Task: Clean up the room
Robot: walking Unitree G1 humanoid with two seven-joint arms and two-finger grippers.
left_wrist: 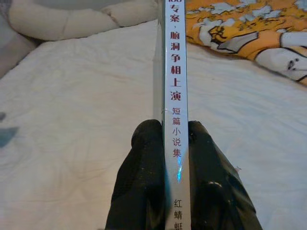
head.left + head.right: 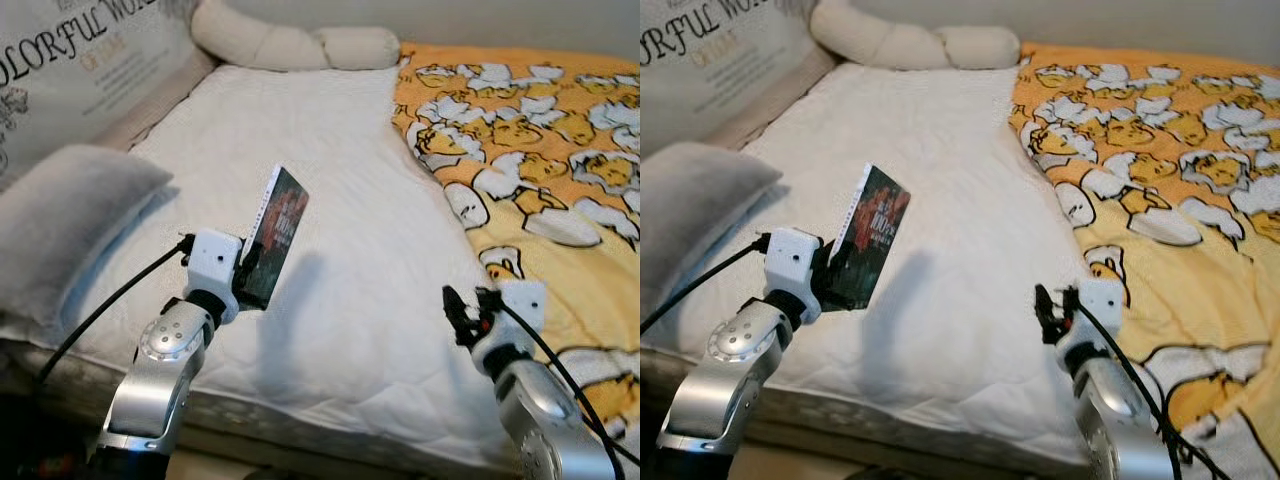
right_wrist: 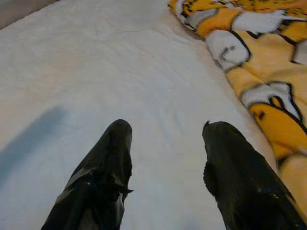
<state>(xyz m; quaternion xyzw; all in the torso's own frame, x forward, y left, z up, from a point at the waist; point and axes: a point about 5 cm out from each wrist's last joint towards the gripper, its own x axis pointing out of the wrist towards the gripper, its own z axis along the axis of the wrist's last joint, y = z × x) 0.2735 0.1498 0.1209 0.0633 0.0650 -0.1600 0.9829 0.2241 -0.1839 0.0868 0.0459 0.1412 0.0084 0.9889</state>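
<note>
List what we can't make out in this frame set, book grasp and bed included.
- Dark-covered paperback book: cover title too small in the eye views; the left wrist view shows its white spine edge-on, top and bottom cut by the frame.
- Left gripper: fingers cover part of the book's cover.
- Grey lettered cushion: wording cut by the left-eye frame edge.
- Orange cartoon-print blanket: runs off the right edge.
- Right gripper: open over the white quilted mattress.

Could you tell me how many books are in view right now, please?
1. The book is held upright above the white mattress, clamped in the left gripper. Others could be hidden under the yellow blanket; I cannot tell.
</note>
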